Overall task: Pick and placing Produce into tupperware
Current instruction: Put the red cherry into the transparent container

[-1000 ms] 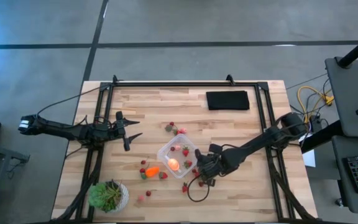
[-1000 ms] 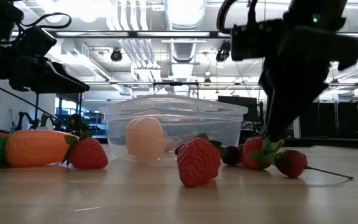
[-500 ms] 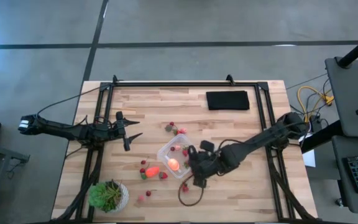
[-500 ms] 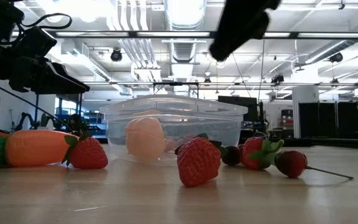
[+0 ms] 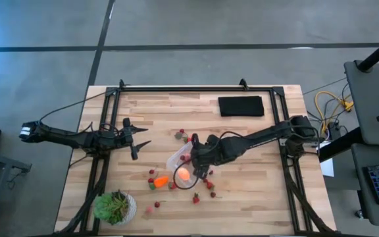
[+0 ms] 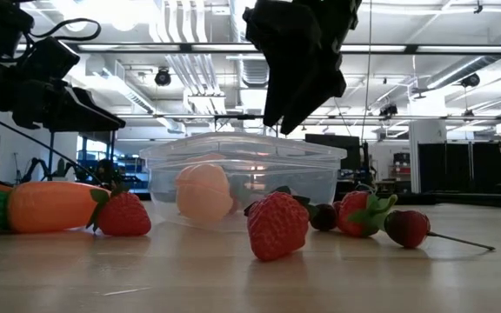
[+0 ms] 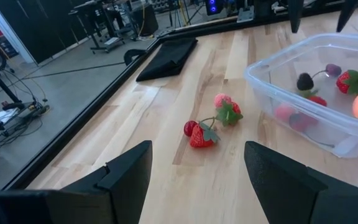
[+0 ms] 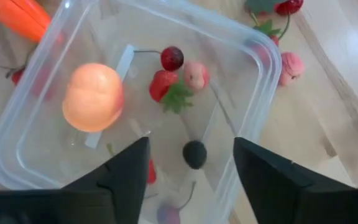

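Above the tupperware point(image 5: 184, 162), the right gripper point(image 5: 199, 166) now hangs with its jaws parted and nothing between them; a second ago it was down at the table point(image 5: 242, 197) just off the container's right corner, jaws nearly closed among the loose strawberries, and it has since swung in over the rim and spread. Inside the container, the right wrist view shows the round pink-orange fruit point(image 8: 93, 97), a red strawberry point(image 8: 164, 85), a paler pink one point(image 8: 196, 75) and two dark berries point(image 8: 194, 154), so a piece has most likely just been let go there, and this delivery looks finished. Much produce remains outside: the orange carrot piece point(image 5: 161, 180) with strawberries beside it to the container's left, more strawberries point(image 5: 210, 186) on the near right, and a pair point(image 7: 209, 124) beyond its far side. The left gripper point(image 5: 135, 139) waits well off to the left with its jaws wide and empty. A potted plant point(image 5: 114, 207) at the near left corner and a black pad point(image 5: 241, 106) at the far side lie clear of the work; nothing blocks the remaining pieces, though the strawberries beside the container wall sit tight for a grasp.
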`<state>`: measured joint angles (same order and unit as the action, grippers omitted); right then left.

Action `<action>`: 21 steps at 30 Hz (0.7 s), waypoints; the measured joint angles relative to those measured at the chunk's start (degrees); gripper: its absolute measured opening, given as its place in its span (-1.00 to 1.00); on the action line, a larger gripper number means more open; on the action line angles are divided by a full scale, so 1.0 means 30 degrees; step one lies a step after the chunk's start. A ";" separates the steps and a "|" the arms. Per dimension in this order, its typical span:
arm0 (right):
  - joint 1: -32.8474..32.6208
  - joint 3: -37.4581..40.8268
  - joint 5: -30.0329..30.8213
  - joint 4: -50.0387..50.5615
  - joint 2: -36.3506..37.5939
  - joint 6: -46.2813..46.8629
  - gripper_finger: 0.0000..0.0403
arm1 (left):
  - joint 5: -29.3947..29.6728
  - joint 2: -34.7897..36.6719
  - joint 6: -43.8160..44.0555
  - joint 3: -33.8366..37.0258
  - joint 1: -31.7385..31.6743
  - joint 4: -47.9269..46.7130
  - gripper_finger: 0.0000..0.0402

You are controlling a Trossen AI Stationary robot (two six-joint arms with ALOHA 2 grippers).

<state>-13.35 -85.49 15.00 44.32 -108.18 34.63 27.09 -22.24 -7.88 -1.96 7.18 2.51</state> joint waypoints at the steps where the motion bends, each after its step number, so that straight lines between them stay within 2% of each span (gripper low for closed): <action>1: 0.0003 0.0000 -0.0102 0.0185 0.0006 -0.0015 0.17 | -0.0007 0.0013 0.0000 0.0000 0.0006 0.0006 0.20; 6: -0.0642 0.0005 -0.0371 0.1361 0.0389 -0.0501 0.28 | 0.0000 -0.0009 0.0000 0.0000 -0.0001 0.0008 0.20; 10: -0.2162 0.0007 0.1754 0.2251 0.1140 0.0434 0.25 | -0.0007 0.0021 0.0000 -0.0001 0.0006 0.0002 0.20; 13: -0.3263 0.0057 0.3812 0.3447 0.1673 0.2801 0.20 | -0.0007 0.0006 0.0000 0.0000 0.0006 0.0002 0.20; 15: -0.3861 0.0357 0.4494 0.4722 0.1740 0.5175 0.18 | 0.0000 -0.0014 0.0000 0.0000 0.0001 0.0016 0.20; 18: -0.4529 0.1560 0.3959 0.5185 0.1689 0.8977 0.18 | -0.0004 -0.0053 0.0000 0.0000 -0.0001 0.0003 0.20; 21: -0.4988 0.2887 0.2926 0.3587 0.1682 1.1550 0.22 | -0.0005 -0.0081 0.0000 0.0000 0.0005 -0.0011 0.20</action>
<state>-28.32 -76.83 23.77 55.08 -103.13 69.28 27.08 -22.48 -7.88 -1.96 7.20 2.48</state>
